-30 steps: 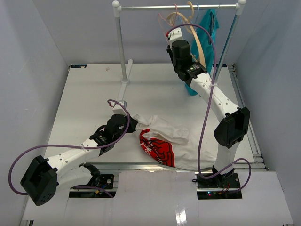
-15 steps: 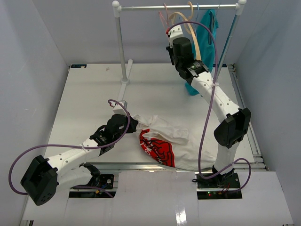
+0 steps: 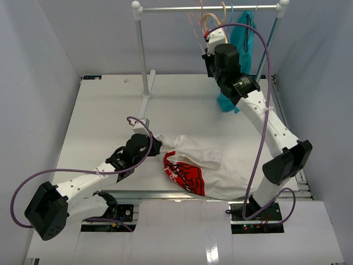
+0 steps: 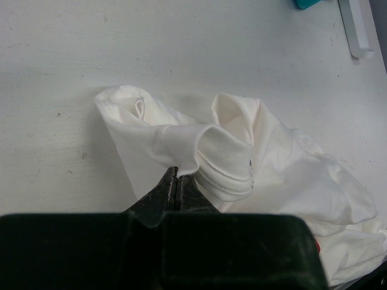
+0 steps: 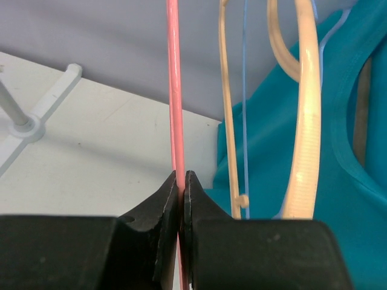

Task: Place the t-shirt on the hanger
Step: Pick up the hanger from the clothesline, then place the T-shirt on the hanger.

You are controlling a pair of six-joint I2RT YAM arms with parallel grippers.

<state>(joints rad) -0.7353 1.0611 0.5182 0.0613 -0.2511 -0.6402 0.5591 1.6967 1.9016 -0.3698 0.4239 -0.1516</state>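
Note:
The white t-shirt (image 3: 207, 165) with its red print lies crumpled on the table near the front. My left gripper (image 3: 156, 144) is shut on a hemmed edge of the t-shirt (image 4: 211, 151), and its jaws stand closed on the cloth in the left wrist view (image 4: 176, 179). The pink wire hanger (image 3: 196, 25) is being lifted off the rail at the back. My right gripper (image 3: 212, 36) is raised to it and is shut on the pink wire (image 5: 175, 96), its jaws pinching it in the right wrist view (image 5: 181, 178).
A tan wooden hanger (image 3: 212, 18) and a teal garment (image 3: 242, 38) on a thin blue hanger hang just right of the pink one. The rack's rail (image 3: 176, 8) rests on two white posts (image 3: 142, 52). Grey walls close in the table on three sides.
My right arm has swung to the right and slightly up along the rail, taking the pink hanger with it. The left arm and the t-shirt have not moved.

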